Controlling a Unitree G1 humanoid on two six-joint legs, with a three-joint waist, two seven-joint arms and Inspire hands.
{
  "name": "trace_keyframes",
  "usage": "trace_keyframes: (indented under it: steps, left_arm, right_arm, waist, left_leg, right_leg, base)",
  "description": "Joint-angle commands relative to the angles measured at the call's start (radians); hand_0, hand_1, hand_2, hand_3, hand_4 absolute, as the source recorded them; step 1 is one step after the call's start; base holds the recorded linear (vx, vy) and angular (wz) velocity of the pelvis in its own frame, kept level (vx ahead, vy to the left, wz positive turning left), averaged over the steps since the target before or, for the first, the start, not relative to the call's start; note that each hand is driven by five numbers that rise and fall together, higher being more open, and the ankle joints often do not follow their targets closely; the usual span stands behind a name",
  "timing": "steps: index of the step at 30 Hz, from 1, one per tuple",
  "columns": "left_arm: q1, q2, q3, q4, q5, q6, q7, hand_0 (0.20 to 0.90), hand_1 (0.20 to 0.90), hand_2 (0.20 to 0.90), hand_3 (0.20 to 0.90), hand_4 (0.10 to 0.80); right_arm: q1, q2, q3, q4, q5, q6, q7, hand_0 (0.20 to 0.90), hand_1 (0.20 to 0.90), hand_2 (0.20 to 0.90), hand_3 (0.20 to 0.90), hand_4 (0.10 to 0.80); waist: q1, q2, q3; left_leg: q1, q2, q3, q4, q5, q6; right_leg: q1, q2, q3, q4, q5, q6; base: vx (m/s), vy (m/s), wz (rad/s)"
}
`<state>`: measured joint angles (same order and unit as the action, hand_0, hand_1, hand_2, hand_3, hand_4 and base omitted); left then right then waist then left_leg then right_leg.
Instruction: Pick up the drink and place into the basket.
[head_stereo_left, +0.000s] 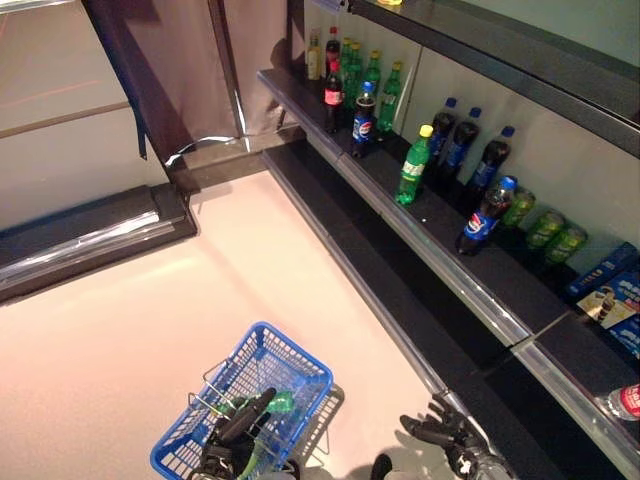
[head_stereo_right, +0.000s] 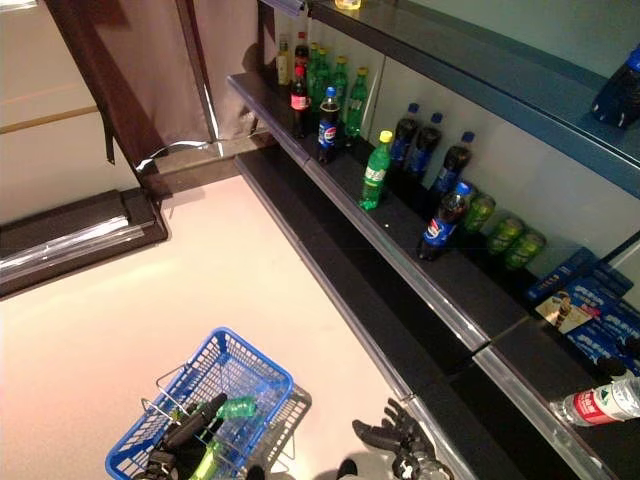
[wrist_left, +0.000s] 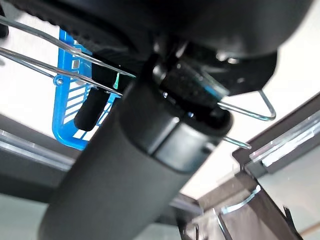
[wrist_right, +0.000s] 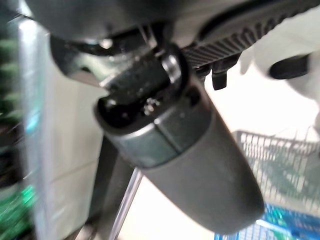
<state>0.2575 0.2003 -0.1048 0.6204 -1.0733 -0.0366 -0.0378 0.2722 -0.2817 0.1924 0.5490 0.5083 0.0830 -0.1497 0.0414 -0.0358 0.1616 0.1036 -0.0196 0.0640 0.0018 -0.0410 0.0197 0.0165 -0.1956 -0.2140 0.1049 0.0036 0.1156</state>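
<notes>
A blue plastic basket (head_stereo_left: 283, 362) with wire handles hangs low over the pale floor. My left hand (head_stereo_left: 238, 425) is curled round the wire handles (wrist_left: 240, 107). A green drink bottle (head_stereo_left: 278, 403) lies inside the basket. My right hand (head_stereo_left: 440, 432) is beside the basket near the shelf's lower edge, fingers spread and holding nothing. On the dark shelf (head_stereo_left: 450, 235) stand more drinks: a green bottle with a yellow cap (head_stereo_left: 413, 165) and a dark cola bottle with a blue cap (head_stereo_left: 486, 216) near the front edge.
Several dark and green bottles (head_stereo_left: 352, 78) line the shelf's far end, with green cans (head_stereo_left: 545, 230) and blue boxes (head_stereo_left: 612, 290) farther along. A red-labelled bottle (head_stereo_right: 598, 404) stands on the nearest shelf section. A low dark platform (head_stereo_left: 90, 240) borders the floor on the left.
</notes>
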Motion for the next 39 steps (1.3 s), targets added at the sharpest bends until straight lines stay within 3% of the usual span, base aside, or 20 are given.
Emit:
trace_keyframes:
  steps: [1,3,5,7,10,11,15,17,18,19,22,26,29,30,32,33,36,37,38,39]
  left_arm:
    - [-0.045,0.058,0.053,-0.198,0.060,-0.175,-0.052,0.300,0.300,0.300,0.200,0.100]
    - [-0.061,0.059,0.037,-0.159,0.076,-0.177,-0.054,0.300,0.300,0.300,0.200,0.100]
    - [-0.070,0.060,0.005,-0.130,0.059,-0.189,-0.051,0.300,0.300,0.300,0.200,0.100]
    - [-0.081,0.057,0.000,-0.106,0.036,-0.195,-0.058,0.300,0.300,0.300,0.200,0.100]
    - [-0.096,0.042,0.011,-0.087,0.023,-0.197,-0.063,0.300,0.300,0.300,0.200,0.100]
    - [-0.119,0.034,0.006,-0.065,0.016,-0.193,-0.076,0.300,0.300,0.300,0.200,0.100]
    - [-0.172,0.037,0.009,-0.075,-0.002,-0.176,-0.055,0.300,0.300,0.300,0.200,0.100]
    - [-0.180,0.013,0.004,-0.069,-0.005,-0.188,-0.039,0.300,0.300,0.300,0.200,0.100]
    - [-0.180,-0.014,-0.004,-0.073,-0.036,-0.204,-0.023,0.300,0.300,0.300,0.200,0.100]
    - [-0.179,-0.019,-0.006,-0.078,-0.041,-0.209,-0.021,0.300,0.300,0.300,0.200,0.100]
    - [-0.164,-0.039,-0.040,-0.124,-0.067,-0.224,-0.026,0.300,0.300,0.300,0.200,0.100]
    - [-0.141,-0.021,-0.055,-0.204,-0.095,-0.206,-0.040,0.300,0.300,0.300,0.200,0.100]
    - [-0.113,0.007,-0.071,-0.231,-0.094,-0.242,-0.073,0.300,0.300,0.300,0.200,0.100]
    - [-0.107,0.019,-0.077,-0.250,-0.098,-0.240,-0.071,0.300,0.300,0.300,0.200,0.100]
    - [-0.099,0.021,-0.078,-0.272,-0.081,-0.236,-0.067,0.300,0.300,0.300,0.200,0.100]
    - [-0.092,0.010,-0.079,-0.280,-0.051,-0.233,-0.069,0.300,0.300,0.300,0.200,0.100]
    - [-0.097,0.002,-0.078,-0.272,-0.042,-0.231,-0.069,0.300,0.300,0.300,0.200,0.100]
    - [-0.108,0.002,-0.074,-0.250,-0.038,-0.219,-0.036,0.300,0.300,0.300,0.200,0.100]
    - [-0.108,0.002,-0.074,-0.249,-0.038,-0.219,-0.034,0.300,0.300,0.300,0.200,0.100]
    - [-0.113,0.008,-0.069,-0.232,-0.023,-0.210,-0.027,0.300,0.300,0.300,0.200,0.100]
  right_arm:
    - [-0.040,0.005,0.011,-0.032,-0.054,-0.073,-0.053,0.900,0.900,0.900,0.900,0.800]
    - [-0.045,0.020,0.001,0.035,-0.046,-0.086,-0.081,0.900,0.900,0.900,0.900,0.800]
    - [-0.047,0.020,-0.016,0.129,0.002,-0.112,-0.081,0.900,0.900,0.900,0.900,0.800]
    - [-0.041,0.019,-0.035,0.192,0.019,-0.129,-0.054,0.900,0.900,0.900,0.900,0.800]
    - [-0.055,0.009,-0.056,0.279,0.009,-0.148,-0.013,0.900,0.900,0.900,0.900,0.800]
    - [-0.074,0.011,-0.065,0.335,0.031,-0.158,-0.004,0.900,0.900,0.900,0.900,0.800]
    - [-0.117,0.015,-0.062,0.358,0.056,-0.129,-0.015,0.900,0.900,0.900,0.900,0.800]
    - [-0.128,0.011,-0.062,0.362,0.059,-0.104,-0.030,0.900,0.900,0.900,0.900,0.800]
    - [-0.126,0.008,-0.060,0.348,0.044,-0.080,-0.045,0.900,0.900,0.900,0.900,0.800]
    - [-0.123,0.007,-0.059,0.343,0.036,-0.077,-0.044,0.900,0.900,0.900,0.900,0.800]
    - [-0.103,-0.012,-0.037,0.302,-0.031,-0.084,-0.046,0.900,0.900,0.900,0.900,0.800]
    - [-0.094,-0.025,-0.040,0.279,0.012,-0.107,-0.056,0.900,0.900,0.900,0.900,0.800]
    - [-0.113,-0.019,-0.029,0.288,0.002,-0.106,-0.048,0.900,0.900,0.900,0.900,0.800]
    - [-0.117,-0.014,-0.019,0.298,0.003,-0.106,-0.056,0.900,0.900,0.900,0.900,0.800]
    - [-0.115,-0.008,-0.012,0.304,0.016,-0.114,-0.060,0.900,0.900,0.900,0.900,0.800]
    - [-0.113,-0.005,-0.014,0.299,0.033,-0.118,-0.065,0.900,0.900,0.900,0.900,0.800]
    - [-0.122,-0.001,-0.015,0.304,0.036,-0.118,-0.067,0.900,0.900,0.900,0.900,0.800]
    - [-0.127,0.016,-0.026,0.330,0.022,-0.098,-0.068,0.900,0.900,0.900,0.900,0.800]
    - [-0.126,0.017,-0.027,0.331,0.021,-0.097,-0.067,0.900,0.900,0.900,0.900,0.800]
    - [-0.115,0.031,-0.036,0.354,-0.009,-0.089,-0.060,0.900,0.900,0.900,0.900,0.800]
  waist:
    - [-0.007,-0.011,-0.003]
    - [-0.022,0.001,0.005]
    - [-0.049,-0.011,0.001]
    - [-0.056,-0.029,-0.001]
    - [-0.051,-0.061,-0.003]
    - [-0.062,-0.076,-0.007]
    - [-0.094,-0.076,0.003]
    - [-0.095,-0.072,-0.012]
    - [-0.096,-0.072,-0.028]
    - [-0.095,-0.074,-0.030]
    - [-0.090,-0.100,-0.035]
    - [-0.033,-0.102,0.004]
    - [0.009,-0.079,0.020]
    - [0.032,-0.068,0.025]
    - [0.055,-0.064,0.030]
    - [0.070,-0.062,0.031]
    - [0.076,-0.061,0.028]
    - [0.066,-0.068,0.010]
    - [0.067,-0.067,0.007]
    - [0.053,-0.070,-0.016]
  left_leg:
    - [-0.050,-0.041,0.000,0.104,-0.041,0.054]
    - [-0.049,-0.050,-0.018,0.105,-0.043,0.069]
    - [-0.056,-0.073,-0.062,0.123,-0.053,0.072]
    - [-0.059,-0.101,-0.091,0.151,-0.065,0.064]
    - [-0.065,-0.138,-0.085,0.188,-0.107,0.063]
    - [-0.066,-0.158,-0.097,0.206,-0.135,0.065]
    - [-0.064,-0.151,-0.144,0.278,-0.182,0.080]
    - [-0.061,-0.147,-0.167,0.345,-0.128,0.057]
    - [-0.072,-0.140,-0.168,0.477,-0.027,0.017]
    - [-0.080,-0.139,-0.165,0.516,-0.009,0.011]
    - [-0.231,-0.144,-0.064,0.883,0.068,-0.007]
    - [-0.415,-0.167,-0.022,0.770,0.037,0.022]
    - [-0.421,-0.078,-0.010,0.370,0.093,0.016]
    - [-0.424,-0.049,-0.029,0.180,0.145,-0.005]
    - [-0.445,-0.034,-0.052,0.094,0.208,-0.028]
    - [-0.470,-0.028,-0.054,0.110,0.233,-0.043]
    - [-0.465,-0.038,-0.076,0.130,0.216,-0.034]
    - [-0.406,-0.079,-0.078,0.166,0.138,0.001]
    - [-0.406,-0.078,-0.077,0.167,0.137,0.002]
    - [-0.354,-0.081,-0.051,0.146,0.108,0.027]
  right_leg:
    - [-0.073,-0.048,0.134,0.233,0.119,0.030]
    - [-0.122,-0.007,0.169,0.334,0.114,0.005]
    - [-0.112,0.126,0.224,0.268,0.034,-0.028]
    - [-0.064,0.170,0.226,0.162,-0.003,-0.053]
    - [-0.044,0.170,0.244,-0.031,0.053,-0.043]
    - [-0.086,0.175,0.291,-0.116,0.136,-0.021]
    - [-0.190,0.216,0.335,-0.042,0.151,-0.024]
    - [-0.166,0.241,0.344,-0.027,0.120,-0.053]
    - [-0.142,0.244,0.317,-0.020,0.099,-0.078]
    - [-0.134,0.241,0.310,-0.023,0.097,-0.083]
    - [-0.075,0.219,0.271,-0.027,0.075,-0.127]
    - [-0.021,0.257,0.301,-0.021,0.034,-0.132]
    - [0.025,0.314,0.360,-0.031,-0.011,-0.127]
    - [0.057,0.326,0.377,-0.042,-0.025,-0.124]
    - [0.095,0.330,0.397,-0.054,-0.032,-0.124]
    - [0.120,0.322,0.397,-0.052,-0.049,-0.124]
    - [0.122,0.309,0.387,-0.028,-0.075,-0.118]
    - [0.150,0.273,0.366,0.077,-0.088,-0.081]
    - [0.148,0.273,0.366,0.081,-0.084,-0.079]
    - [0.126,0.253,0.339,0.202,-0.006,-0.039]
  base:
    - [0.123,0.197,0.22]
    - [0.227,0.237,0.15]
    - [0.314,0.106,0.33]
    - [0.380,0.007,0.51]
    - [0.415,-0.107,0.71]
    - [0.360,-0.147,0.22]
    - [0.389,-0.209,0.40]
    - [0.401,-0.188,0.64]
    - [0.343,-0.147,0.34]
    - [0.399,-0.189,0.67]
    - [0.332,-0.180,0.73]
    - [0.319,-0.074,0.15]
    - [0.466,0.088,-0.12]
    - [0.493,0.153,-0.21]
    - [0.468,0.130,-0.19]
    - [0.379,0.104,-0.17]
    - [0.397,0.175,-0.23]
    - [0.430,0.222,-0.54]
    - [0.673,0.351,-0.55]
    - [0.285,0.154,-0.25]
